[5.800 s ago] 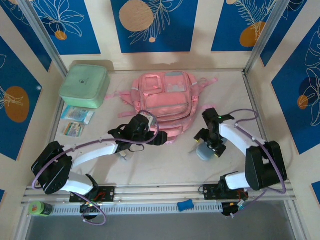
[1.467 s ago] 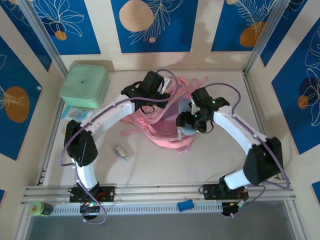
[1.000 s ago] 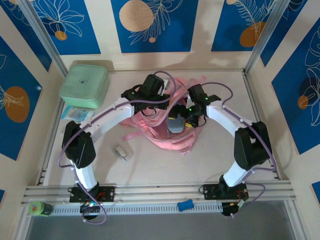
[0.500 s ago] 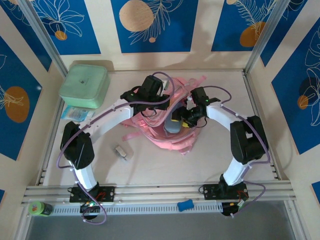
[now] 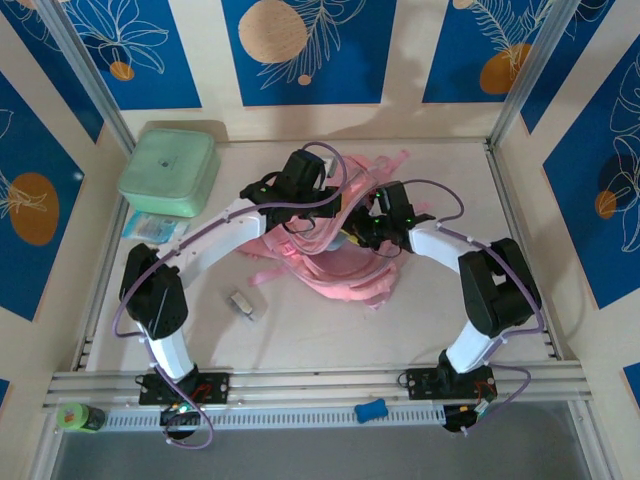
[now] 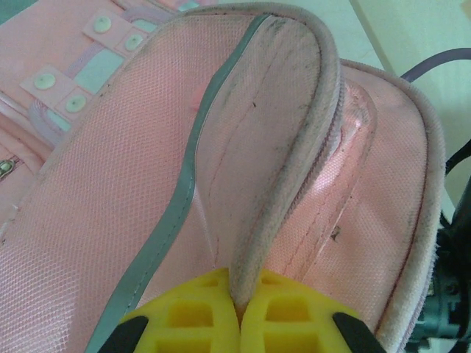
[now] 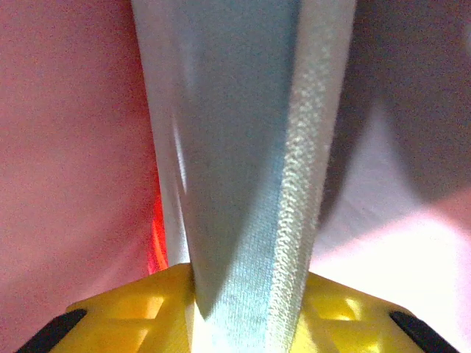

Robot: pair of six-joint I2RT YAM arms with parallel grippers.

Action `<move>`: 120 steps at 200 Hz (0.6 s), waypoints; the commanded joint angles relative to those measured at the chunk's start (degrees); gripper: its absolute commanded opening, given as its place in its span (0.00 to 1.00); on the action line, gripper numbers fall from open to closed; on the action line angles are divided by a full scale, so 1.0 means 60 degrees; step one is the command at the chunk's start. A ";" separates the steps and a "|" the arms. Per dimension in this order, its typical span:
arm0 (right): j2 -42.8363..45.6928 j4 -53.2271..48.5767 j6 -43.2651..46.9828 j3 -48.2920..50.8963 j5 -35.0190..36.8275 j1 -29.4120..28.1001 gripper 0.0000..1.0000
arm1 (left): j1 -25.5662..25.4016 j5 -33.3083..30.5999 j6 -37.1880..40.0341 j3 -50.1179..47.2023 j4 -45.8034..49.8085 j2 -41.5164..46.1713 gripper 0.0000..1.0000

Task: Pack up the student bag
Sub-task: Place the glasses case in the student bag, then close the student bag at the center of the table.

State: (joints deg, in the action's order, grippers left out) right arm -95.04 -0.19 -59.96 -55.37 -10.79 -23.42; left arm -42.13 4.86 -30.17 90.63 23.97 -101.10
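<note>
While our left gripper [image 6: 239, 312] pinches the student bag [image 6: 110, 191] open by its rim, right gripper [image 7: 243, 312] clamps a grey pouch [image 7: 235, 147] inside. We'd release next, probably.

One student bag [image 5: 330, 280], one mint-green square box [image 5: 169, 172], one flat packet [image 5: 152, 226] beside it. One small grey object [image 5: 241, 304] lies on the tabletop [image 5: 330, 340]. At the near rail: one green bottle [image 5: 78, 415], one blue piece [image 5: 370, 410].
</note>
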 commanded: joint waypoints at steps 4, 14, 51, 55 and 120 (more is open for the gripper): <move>-0.0127 0.1473 -0.1671 0.0121 0.1661 -0.0680 0.37 | -0.0098 -0.0030 -0.0274 0.0233 -0.1038 0.0685 0.00; -0.0372 0.1678 -0.1716 -0.0021 0.1271 -0.0671 0.41 | -0.0098 -0.0170 -0.0246 0.0217 -0.0973 0.0646 0.00; 0.0900 0.1067 -0.1153 0.0842 0.1567 -0.0644 0.66 | -0.0083 -0.0101 -0.0004 0.0253 -0.0794 0.0542 0.00; 0.1179 0.1037 -0.1084 0.1053 0.1615 -0.0625 0.68 | -0.0072 -0.0107 0.0001 0.0247 -0.0761 0.0528 0.00; 0.5253 -0.3467 0.0809 0.1854 0.1531 0.0803 0.70 | -0.0082 0.0280 -0.0152 -0.0094 -0.0720 0.0229 0.11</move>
State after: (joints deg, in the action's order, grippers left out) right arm -68.27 -7.94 -62.26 -43.66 -0.64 -21.04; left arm -42.19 4.27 -29.98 90.24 24.23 -100.92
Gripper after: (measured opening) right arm 0.703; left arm 0.075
